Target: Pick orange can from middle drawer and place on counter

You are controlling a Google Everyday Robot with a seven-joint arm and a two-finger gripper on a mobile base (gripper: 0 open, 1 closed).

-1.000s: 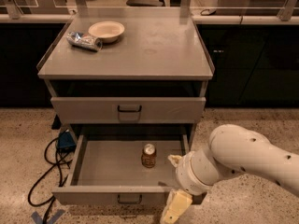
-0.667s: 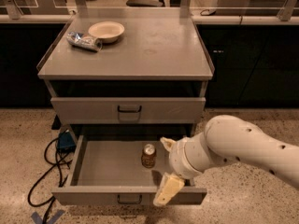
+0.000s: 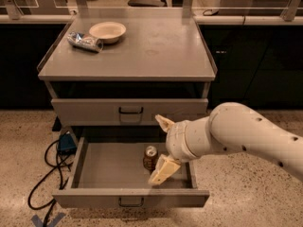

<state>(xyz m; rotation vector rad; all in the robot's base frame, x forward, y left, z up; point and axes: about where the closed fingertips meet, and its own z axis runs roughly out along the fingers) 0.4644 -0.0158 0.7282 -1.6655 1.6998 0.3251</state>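
The orange can (image 3: 150, 157) stands upright in the open middle drawer (image 3: 109, 167), right of its centre, its silver top showing. My gripper (image 3: 161, 148) hangs over the drawer's right part, just right of the can and not touching it. Its two cream fingers are spread wide: one fingertip (image 3: 163, 122) is up by the upper drawer front, the other (image 3: 161, 171) is low beside the can. The gripper is open and holds nothing. The counter (image 3: 156, 48) is the grey top above.
On the counter's back left lie a blue-and-silver cylindrical item (image 3: 85, 41) on its side and a shallow cream bowl (image 3: 107, 31). The upper drawer (image 3: 130, 110) is shut. A blue box (image 3: 66, 142) and black cables (image 3: 45, 178) lie on the floor at the left.
My arm has swung left and up from the drawer's front right corner, bringing the open gripper close beside the can. The can has not moved.
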